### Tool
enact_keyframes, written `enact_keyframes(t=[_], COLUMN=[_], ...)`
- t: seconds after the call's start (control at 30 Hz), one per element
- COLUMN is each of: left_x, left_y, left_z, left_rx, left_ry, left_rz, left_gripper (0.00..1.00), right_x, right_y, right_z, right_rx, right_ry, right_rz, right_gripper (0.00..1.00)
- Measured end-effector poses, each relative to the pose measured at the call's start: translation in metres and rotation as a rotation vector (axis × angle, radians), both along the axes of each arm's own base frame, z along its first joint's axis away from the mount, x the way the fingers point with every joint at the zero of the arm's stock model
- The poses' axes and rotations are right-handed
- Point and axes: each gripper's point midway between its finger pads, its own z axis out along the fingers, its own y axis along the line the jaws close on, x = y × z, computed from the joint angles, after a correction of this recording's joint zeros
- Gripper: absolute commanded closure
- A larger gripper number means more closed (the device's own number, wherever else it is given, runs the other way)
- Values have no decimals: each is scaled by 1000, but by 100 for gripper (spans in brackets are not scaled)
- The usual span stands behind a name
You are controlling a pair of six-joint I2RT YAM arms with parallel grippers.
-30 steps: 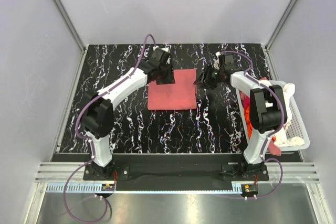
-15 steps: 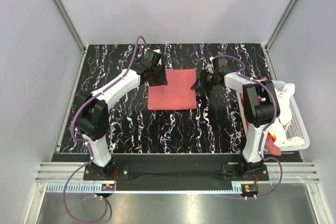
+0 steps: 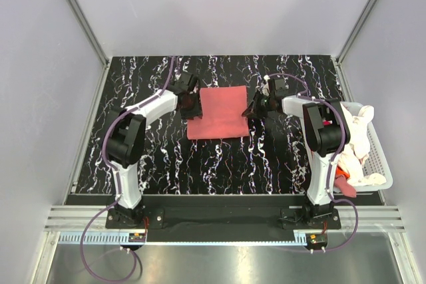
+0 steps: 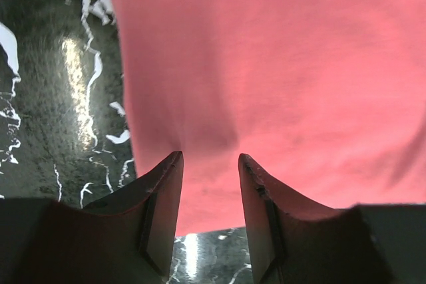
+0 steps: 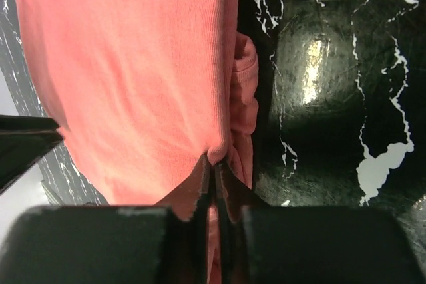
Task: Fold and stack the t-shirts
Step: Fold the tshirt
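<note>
Both arms have dropped closer to the cloth since a moment ago, and the right gripper (image 5: 213,164), which stood apart then, has its fingers drawn together now; it pinches a small fold at the hem of the salmon-pink t-shirt (image 3: 219,114), on the shirt's edge nearest the white basket (image 3: 383,157); a bit of doubled cloth bulges just beside its fingertips; the left gripper (image 4: 210,157) sits at the shirt's opposite edge, the one farthest from the basket, with its two fingers parted and the pink cloth showing in the gap between them, not clamped on it; the shirt itself lies folded into a flat rectangle on the black marbled table (image 3: 219,164), well apart from the basket and level with the basket's far end, with the right gripper between the two; inside the basket a heap of cream cloth (image 3: 358,134) fills the far and middle part, and a piece of red cloth (image 3: 343,184) hangs at the near corner; whether those are shirts I cannot tell from where I stand
</note>
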Motion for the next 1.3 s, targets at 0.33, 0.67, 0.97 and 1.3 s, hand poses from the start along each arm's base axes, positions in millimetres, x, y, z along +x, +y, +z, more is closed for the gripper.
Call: enact_keyframes(t=[0.33,0.67,0.97,1.3], left_x=[-2,-1,-6,-16], left_y=[7,3,6,28], left_z=[4,39,11,-34], left_rx=[9,-38,-15,56], left_ry=[-6,-72,-19,87], left_rz=[12,4,6,48], left_gripper=[54,54,54,53], right_x=[-13,-29,-38,-44], right_y=[-17,-5,9,-4], right_z=[25,71,25,-3], right_rx=[-12,32,54,21], right_ry=[16,-12,70,104], right_rz=[-20,20,84,83], right_gripper=[67,82,83,82])
